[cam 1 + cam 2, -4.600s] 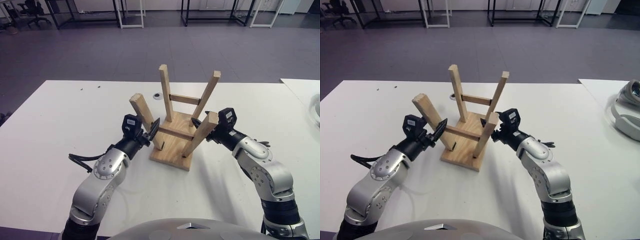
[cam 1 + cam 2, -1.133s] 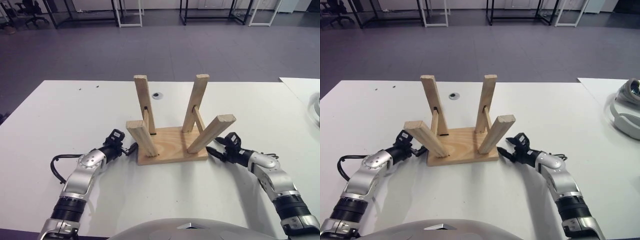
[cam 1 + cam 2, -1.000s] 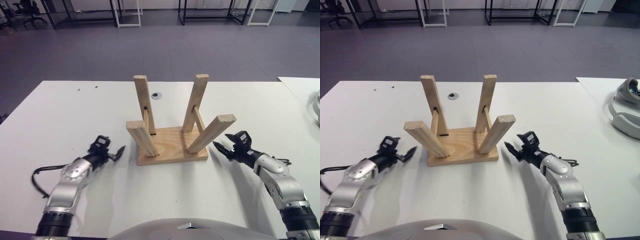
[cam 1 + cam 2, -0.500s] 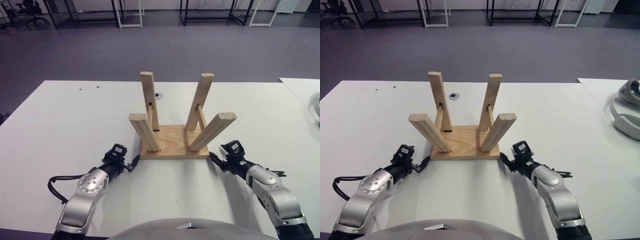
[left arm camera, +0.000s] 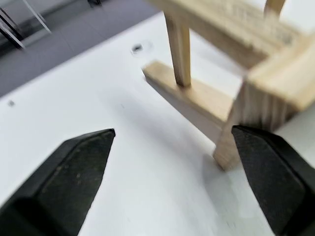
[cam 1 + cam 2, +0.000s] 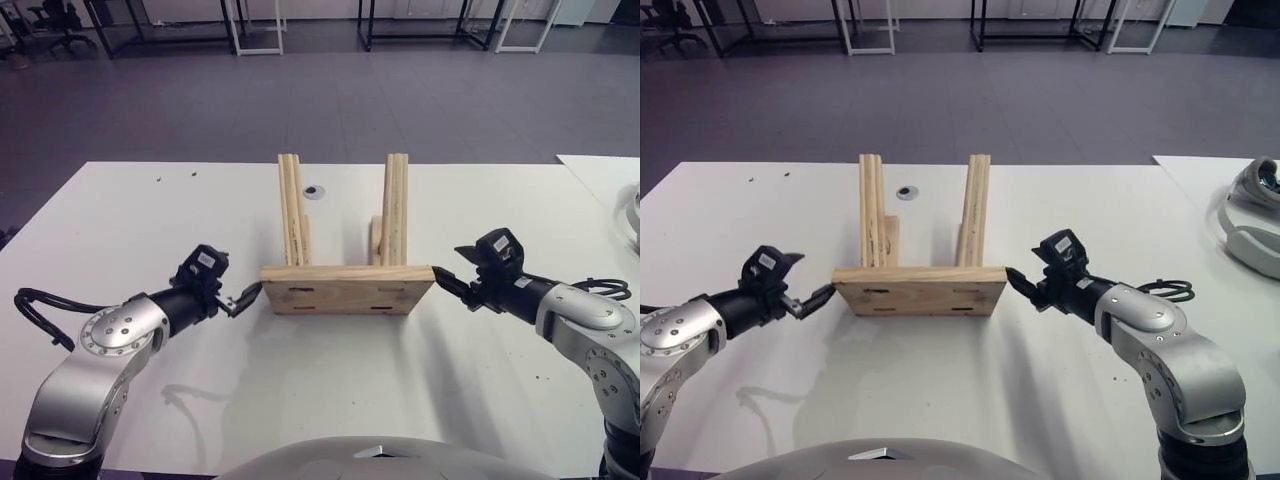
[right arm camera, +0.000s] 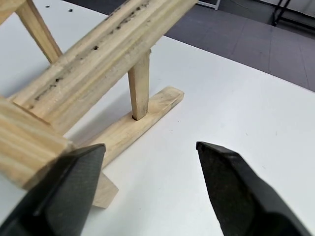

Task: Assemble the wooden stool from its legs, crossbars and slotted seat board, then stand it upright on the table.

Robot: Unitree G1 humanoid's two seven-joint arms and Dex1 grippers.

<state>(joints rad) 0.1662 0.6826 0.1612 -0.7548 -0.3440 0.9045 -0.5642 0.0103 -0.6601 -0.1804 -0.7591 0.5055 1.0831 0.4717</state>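
The assembled wooden stool lies tipped on its side on the white table (image 6: 130, 220). Its seat board (image 6: 345, 288) stands on edge facing me, and the legs (image 6: 292, 210) point away toward the far side. My left gripper (image 6: 245, 295) is open at the board's left end, one fingertip touching that edge. My right gripper (image 6: 445, 283) is open at the board's right end, its tip against that edge. In the left wrist view the board's corner (image 5: 266, 93) sits beside one finger (image 5: 273, 172). The right wrist view has a leg and crossbar (image 7: 140, 88) beyond the open gripper (image 7: 150, 146).
A small dark grommet (image 6: 316, 190) sits in the table behind the stool. A white headset-like object (image 6: 1252, 215) lies on the neighbouring table at the right. A black cable (image 6: 35, 300) loops off my left arm. Open tabletop lies in front of the stool.
The stool has tipped from legs-up onto its side, so the seat board now stands on edge facing me. Both grippers have moved to the board's two ends.
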